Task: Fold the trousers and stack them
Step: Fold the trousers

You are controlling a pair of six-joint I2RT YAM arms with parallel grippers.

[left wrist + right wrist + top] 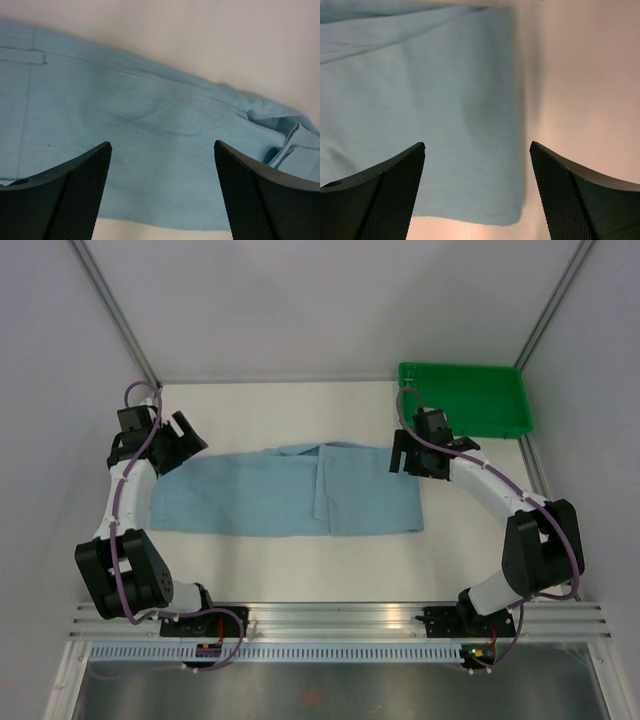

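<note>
**Left gripper** (183, 443) (162, 144): jaws spread wide, nothing between them. It hangs over the left end of the trousers (290, 495), near the left edge of the table (300, 565). In the left wrist view both fingers (75, 195) frame flat blue cloth (125, 100), with a small bunched fold at the right side of that view. Whether the fingertips touch the cloth cannot be told.

**Right gripper** (405, 456) (477, 144): jaws spread wide, holding nothing. It is over the right end of the trousers. In the right wrist view the straight end edge of the cloth (420, 90) runs between the two fingers (580, 200), with bare tabletop to its right.

**Trousers:** they lie flat in one long band across the middle of the tabletop, running from left to right. A cloth edge crosses the band just right of its middle.

**Green tray** (465, 368): at the far right corner of the tabletop, apart from the trousers, beyond the right gripper.
</note>
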